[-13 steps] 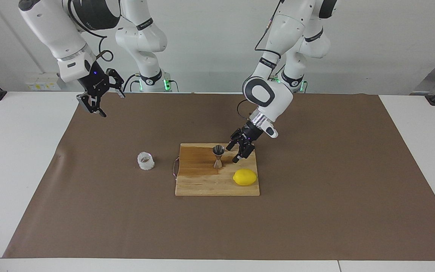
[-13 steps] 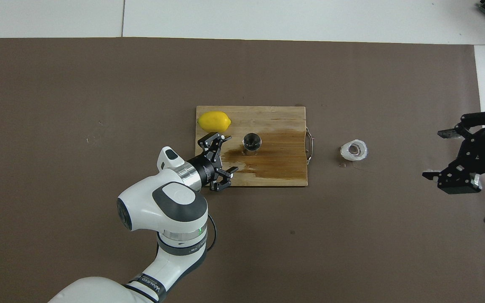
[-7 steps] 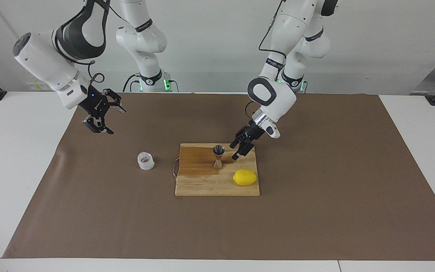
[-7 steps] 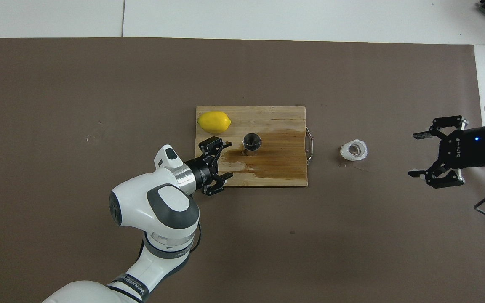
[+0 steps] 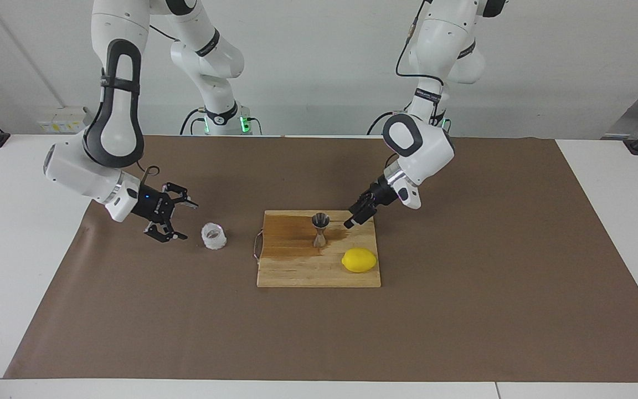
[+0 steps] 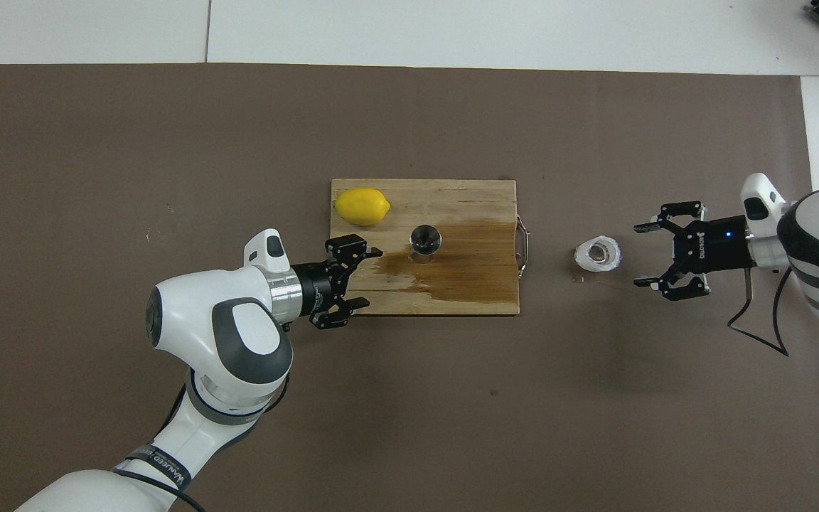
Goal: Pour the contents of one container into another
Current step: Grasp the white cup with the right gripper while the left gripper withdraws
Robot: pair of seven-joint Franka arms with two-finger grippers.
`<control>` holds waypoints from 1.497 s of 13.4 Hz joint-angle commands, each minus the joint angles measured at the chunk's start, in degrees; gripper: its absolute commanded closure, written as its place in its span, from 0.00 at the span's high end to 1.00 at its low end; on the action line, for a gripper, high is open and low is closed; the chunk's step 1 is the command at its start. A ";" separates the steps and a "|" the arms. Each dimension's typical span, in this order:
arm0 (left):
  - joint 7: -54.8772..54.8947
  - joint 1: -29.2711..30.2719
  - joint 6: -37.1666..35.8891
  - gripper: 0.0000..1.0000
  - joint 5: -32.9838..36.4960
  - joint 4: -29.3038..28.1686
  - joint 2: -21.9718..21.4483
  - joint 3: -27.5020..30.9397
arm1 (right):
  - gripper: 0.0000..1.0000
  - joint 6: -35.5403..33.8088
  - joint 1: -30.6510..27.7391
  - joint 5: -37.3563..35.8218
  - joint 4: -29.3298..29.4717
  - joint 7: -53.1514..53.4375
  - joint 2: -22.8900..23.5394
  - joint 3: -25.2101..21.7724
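From across the desk: the right gripper [image 5: 181,221] sits low with its jaws spread wide and nothing in them, aimed sideways at the glass cup [image 5: 214,235], which stands upright just off the jaw tips, not touched. The left gripper [image 5: 352,221] hangs over the robots' edge of the cutting board [image 5: 297,271], jaws open too as far as I can tell, tips pointing at the jigger [image 5: 319,230]. The jigger stands upright beside those tips, long axis vertical, mouth up, with a gap to the tips. A lemon [image 5: 359,260] lies on the board, past the left jaws.

From overhead: the cup [image 6: 598,254] shows its open mouth straight up, right in front of the right gripper [image 6: 643,256], apart from it. The left gripper [image 6: 370,278] clearly has both jaws spread, over the board's [image 6: 473,195] edge, and the jigger [image 6: 425,241] is seen end-on near the upper tip, standing on a dark wet patch.
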 commanded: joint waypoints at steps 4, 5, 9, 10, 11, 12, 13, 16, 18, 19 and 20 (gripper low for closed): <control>-1.38 5.68 -10.19 1.00 19.50 -1.41 -3.40 0.41 | 1.00 0.81 0.26 8.10 0.50 -12.66 5.69 0.55; -1.99 6.56 -11.78 1.00 24.23 -0.09 -3.40 0.50 | 1.00 1.33 0.87 8.99 0.50 -13.47 6.13 0.63; -2.35 9.11 -15.38 1.00 39.09 1.66 -3.58 0.50 | 1.00 2.22 1.49 13.30 -0.46 -14.97 6.93 0.64; -2.35 9.90 -17.74 1.00 44.27 3.33 -3.58 0.50 | 1.00 3.00 1.49 13.39 -0.99 -15.06 6.84 0.64; -2.35 10.34 -19.94 1.00 49.10 5.09 -3.49 0.41 | 1.00 3.71 1.67 13.39 -1.08 -15.84 6.84 0.64; -2.26 10.87 -21.44 1.00 52.46 6.24 -3.40 0.50 | 1.00 4.06 2.36 13.48 -1.26 -16.37 6.84 0.64; -2.18 11.74 -22.24 1.00 54.75 6.68 -3.57 0.59 | 1.00 4.06 2.55 13.48 -1.43 -16.55 6.84 0.72; -1.13 13.86 -25.66 1.00 65.81 10.27 -4.19 0.59 | 1.00 4.24 2.81 14.27 -1.61 -17.78 6.84 0.72; 1.93 14.56 -30.23 1.00 69.88 14.05 -4.10 0.68 | 1.00 5.90 2.81 14.27 -2.58 -18.74 6.75 0.72; 3.87 14.65 -31.81 1.00 70.94 15.11 -4.19 1.02 | 0.97 6.17 2.81 14.36 -2.58 -19.36 6.75 0.72; 4.76 15.18 -33.22 1.00 71.65 16.60 -4.28 1.55 | 0.75 6.26 3.16 14.27 -2.58 -19.45 6.75 0.72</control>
